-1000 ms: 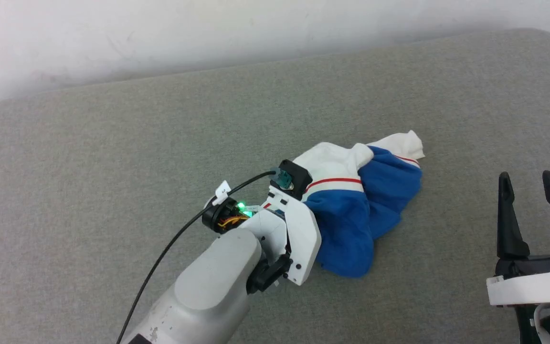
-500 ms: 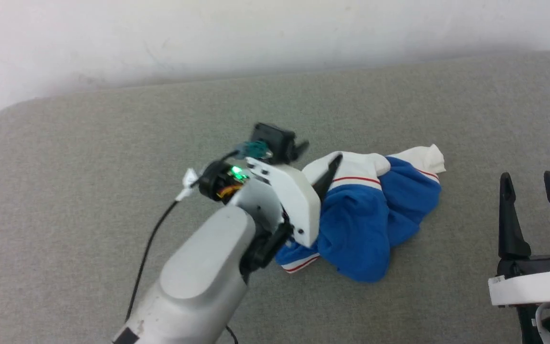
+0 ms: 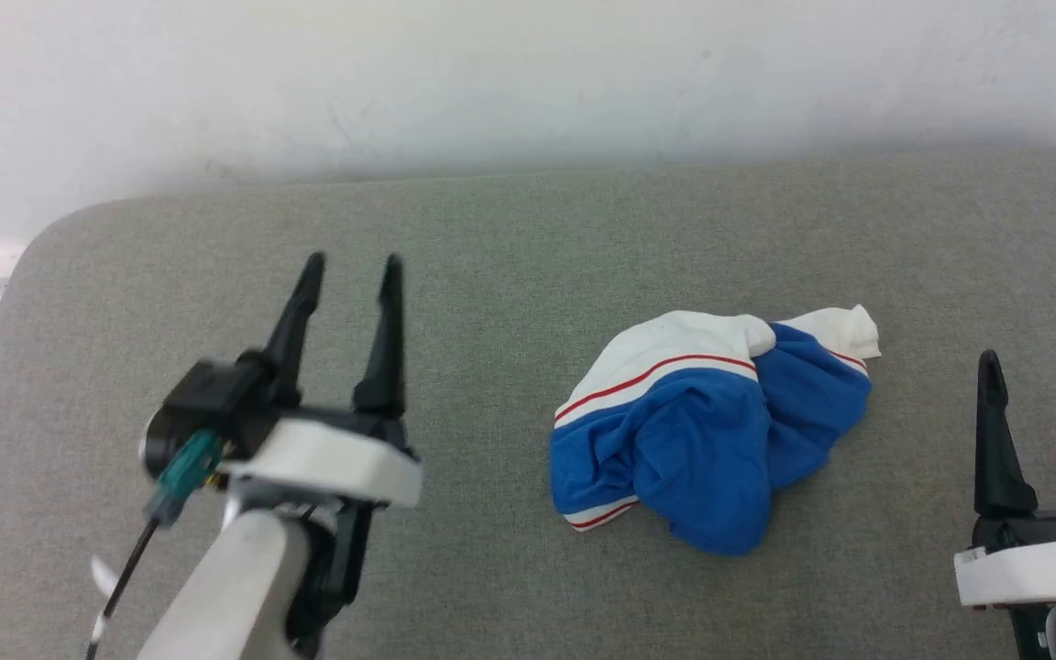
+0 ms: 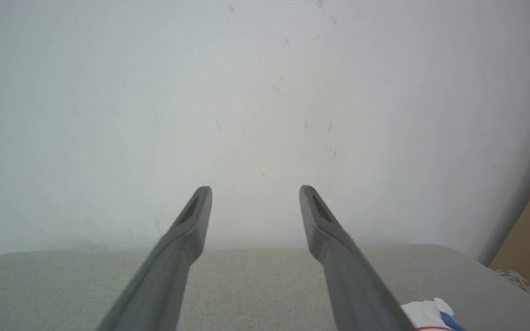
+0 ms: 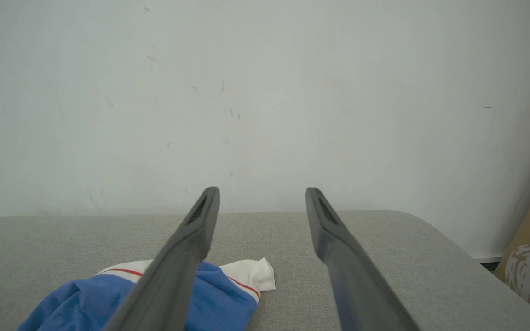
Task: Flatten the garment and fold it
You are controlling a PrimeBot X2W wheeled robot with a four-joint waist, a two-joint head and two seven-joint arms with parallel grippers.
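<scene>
In the head view the left gripper [image 3: 351,264] stands at the lower left of the frame. Its two dark fingers are spread apart with nothing between them, and they point up the frame, not toward the cloth. The garment [image 3: 702,440] lies to its right, well apart from it, as a crumpled heap on the grey padded surface [image 3: 491,275], right of the frame's centre. The heap's long axis slants from a red-striped edge [image 3: 597,515] at its lower left up to a white sleeve end [image 3: 858,328] at its upper right, with blue folds bunched between them.

At the frame's lower right, the right gripper [image 3: 1032,357] is likewise spread wide and empty, fingers pointing up the frame. The heap sits to its left and slightly higher in the frame. The gap on this side looks narrower, so the right arm seems the nearer one, and the white sleeve end is the closest part to it. The striped edge faces the left arm. Each arm would need to turn inward to reach its end.
</scene>
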